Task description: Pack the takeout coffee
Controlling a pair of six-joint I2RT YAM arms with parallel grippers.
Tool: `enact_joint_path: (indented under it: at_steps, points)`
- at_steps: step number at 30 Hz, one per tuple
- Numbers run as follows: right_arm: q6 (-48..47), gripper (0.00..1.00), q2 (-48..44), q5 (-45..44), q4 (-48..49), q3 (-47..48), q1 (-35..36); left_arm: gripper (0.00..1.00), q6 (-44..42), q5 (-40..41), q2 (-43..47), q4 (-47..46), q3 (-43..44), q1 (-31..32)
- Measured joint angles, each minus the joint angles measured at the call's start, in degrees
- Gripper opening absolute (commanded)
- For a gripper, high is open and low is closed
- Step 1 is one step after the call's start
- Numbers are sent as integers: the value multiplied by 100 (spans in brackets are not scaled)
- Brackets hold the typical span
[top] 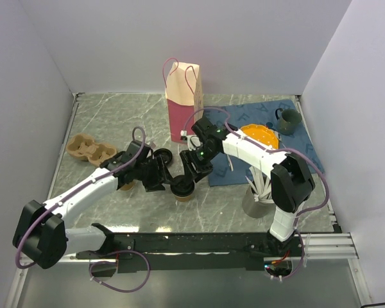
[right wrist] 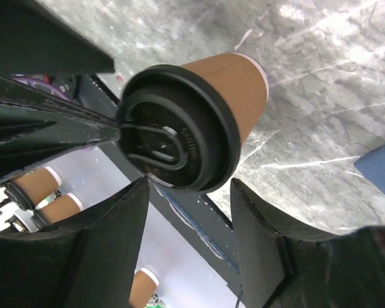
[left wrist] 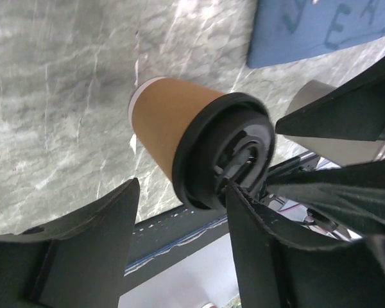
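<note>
The takeout coffee [top: 184, 190], a brown kraft cup with a black lid, stands on the marble table between both grippers. In the left wrist view the cup [left wrist: 170, 122] and its lid [left wrist: 224, 154] lie just beyond my open left gripper [left wrist: 179, 192]; the right fingertip [left wrist: 244, 205] is at the lid's rim. In the right wrist view the lid [right wrist: 176, 128] sits just beyond my open right gripper [right wrist: 186, 189]. From above, the left gripper [top: 162, 178] is left of the cup and the right gripper [top: 194, 172] is above it. The pink and cream paper bag [top: 183, 99] stands upright behind.
A kraft cup carrier [top: 90, 149] lies at the left, with another brown cup [top: 125, 186] beside the left arm. A loose black lid [top: 162, 154] lies behind the left gripper. A blue cloth [top: 295, 144] holds an orange plate [top: 260, 136] and dark mug [top: 287, 120]. A metal utensil pot [top: 260, 196] stands front right.
</note>
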State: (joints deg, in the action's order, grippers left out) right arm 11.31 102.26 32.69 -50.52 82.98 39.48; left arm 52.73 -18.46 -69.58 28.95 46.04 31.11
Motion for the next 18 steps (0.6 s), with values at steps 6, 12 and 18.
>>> enact_joint_path:
  at_steps: [6,12,18]
  points:
    - [142,51,31,26,343,-378,0,53,111,31,-42,-92,-133,66]
    - [229,46,15,153,588,-551,-44,49,236,26,-66,-321,-214,103]
    - [249,43,-116,275,905,-822,-103,56,291,33,-66,-431,-264,120]
